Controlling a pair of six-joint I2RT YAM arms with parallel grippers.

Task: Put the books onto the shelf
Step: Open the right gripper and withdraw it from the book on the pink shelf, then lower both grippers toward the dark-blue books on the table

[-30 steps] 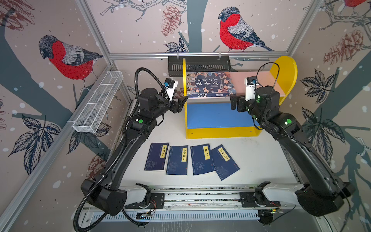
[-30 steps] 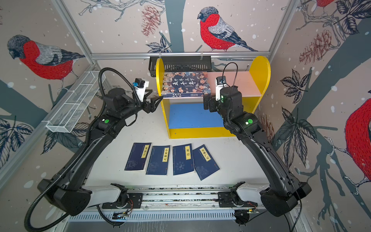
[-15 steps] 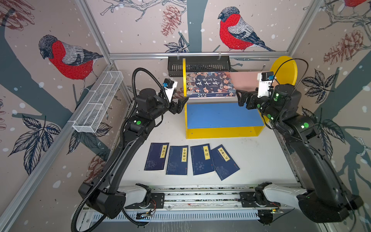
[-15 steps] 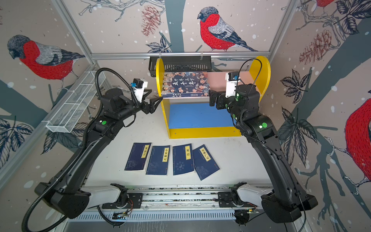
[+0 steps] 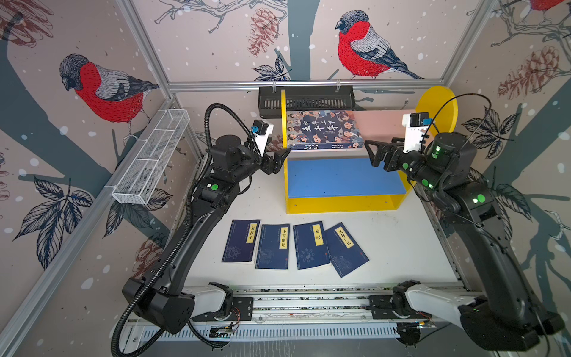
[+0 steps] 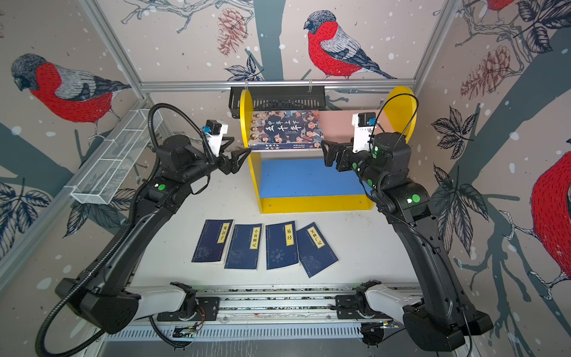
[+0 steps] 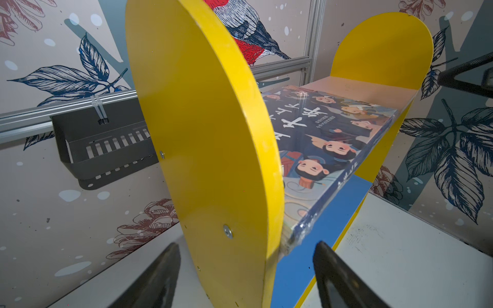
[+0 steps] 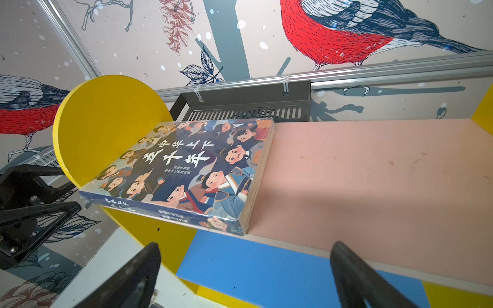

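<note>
While left hand (image 5: 279, 157) and right hand (image 5: 370, 153) gape empty, a thick cartoon-faced book (image 5: 323, 128) lies shelved.

The table (image 5: 401, 247) bears four navy paperbacks (image 5: 275, 250) and the shelf (image 5: 340, 204), whose pink board (image 5: 381, 126) holds the cartoon book (image 5: 323, 128).

Cartoon-cover book (image 5: 323, 129) lies flat atop the shelf (image 5: 340, 205); four navy paperbacks (image 5: 310, 245) lie before it.

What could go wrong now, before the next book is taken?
The open left gripper sits at the yellow side panel; moving forward might push the shelf.
The big book lies at the pink board's front edge; a bump could drop it.
Two navy books overlap; lifting one may drag the other.
</note>
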